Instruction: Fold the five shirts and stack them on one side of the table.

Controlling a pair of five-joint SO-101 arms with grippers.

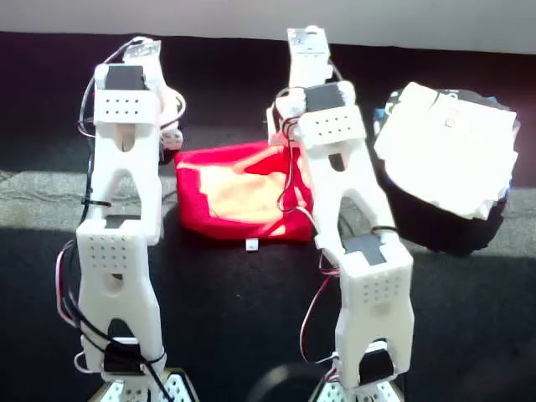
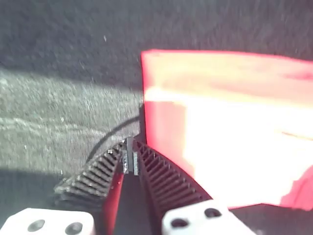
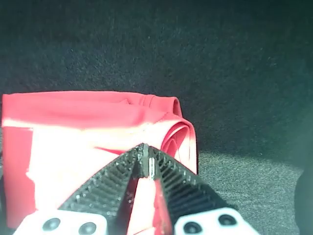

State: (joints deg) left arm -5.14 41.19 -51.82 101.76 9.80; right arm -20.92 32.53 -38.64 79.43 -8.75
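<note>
Shirt, red, folded into a rough rectangle, lies mid-tabletop between the two arms in the high view. A sun band crosses it and the dark cloth. Stack of folded shirts sits at the right side, well apart from the red one, with a white one on top and dark ones under. Left arm stands beside the shirt's left edge. Right arm leans over the shirt's right edge, its wires hanging across the red cloth. Small white tag lies on the tabletop just in front of the shirt.

Left wrist view: left end effector has its fingers together, tips meeting right at the shirt's side edge. No cloth is pinched. Bare tabletop is on one side of it, half sunlit, and red cloth on the other.

Right wrist view: right end effector has its fingers together too, tips over the shirt near its rolled fold end. Red shows between the fingers lower down; can't tell if cloth is caught at the tips. Dark tabletop lies beyond the shirt.
</note>
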